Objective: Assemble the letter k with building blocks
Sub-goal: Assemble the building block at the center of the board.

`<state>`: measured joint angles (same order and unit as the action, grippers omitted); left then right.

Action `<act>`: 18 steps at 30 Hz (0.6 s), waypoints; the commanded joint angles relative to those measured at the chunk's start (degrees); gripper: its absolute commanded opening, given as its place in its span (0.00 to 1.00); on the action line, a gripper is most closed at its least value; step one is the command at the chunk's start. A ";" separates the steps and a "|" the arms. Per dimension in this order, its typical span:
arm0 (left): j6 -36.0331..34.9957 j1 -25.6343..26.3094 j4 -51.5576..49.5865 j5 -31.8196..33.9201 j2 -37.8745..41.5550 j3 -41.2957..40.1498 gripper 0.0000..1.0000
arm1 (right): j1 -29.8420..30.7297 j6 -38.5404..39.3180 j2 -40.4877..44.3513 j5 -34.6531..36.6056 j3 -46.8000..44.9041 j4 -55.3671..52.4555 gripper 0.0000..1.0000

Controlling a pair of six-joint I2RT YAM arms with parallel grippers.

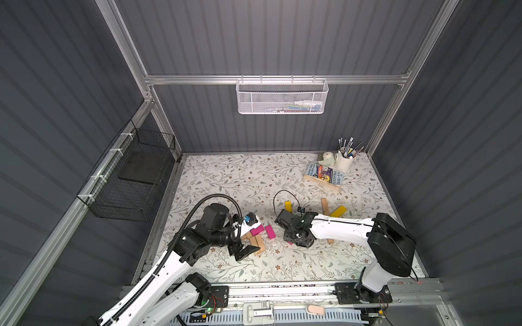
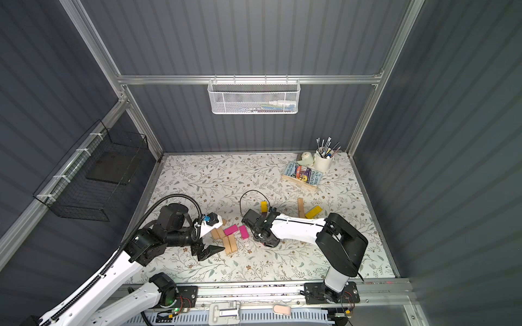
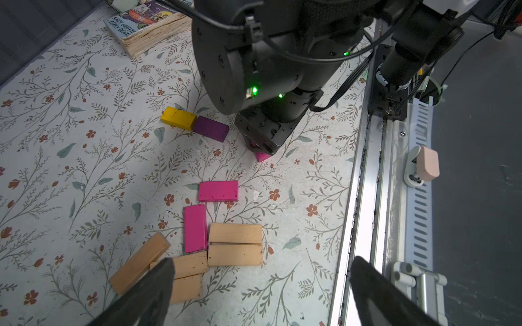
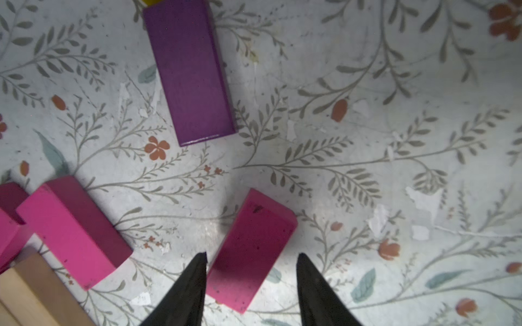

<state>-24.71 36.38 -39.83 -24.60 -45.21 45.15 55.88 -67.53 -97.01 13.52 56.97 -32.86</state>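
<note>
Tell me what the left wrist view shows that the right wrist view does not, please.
Only the left wrist view: the book, the metal rail, the open left pincer. Only the right wrist view: the tips of the right pincer, apart, on either side of a magenta block. Both: the purple block, another magenta block, tan blocks.

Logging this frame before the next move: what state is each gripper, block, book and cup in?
left gripper: open, empty, above the tan blocks.
right gripper: open, straddling a flat magenta block, not clamped.
tan blocks: flat, clustered.
purple block: flat, abutting the yellow block.
book: closed.
cup: upright.
</note>
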 commanded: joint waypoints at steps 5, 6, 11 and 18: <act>-0.73 0.00 0.08 0.77 1.79 -1.29 1.00 | 0.12 0.00 -2.48 0.96 0.72 1.48 0.40; -0.75 0.01 0.19 0.90 1.86 -1.40 0.99 | 0.03 0.42 -2.35 0.90 0.40 1.71 0.39; -0.77 0.01 0.52 1.55 1.73 -1.67 0.99 | -0.72 4.53 -0.89 -0.47 -2.20 4.28 0.35; -0.41 -0.02 1.07 1.57 1.46 -2.11 0.99 | -1.81 12.25 2.88 -2.43 -5.48 8.17 0.36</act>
<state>-24.88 36.38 -39.38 -23.18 -43.99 43.62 54.52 -59.88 -95.46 11.75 52.49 -25.78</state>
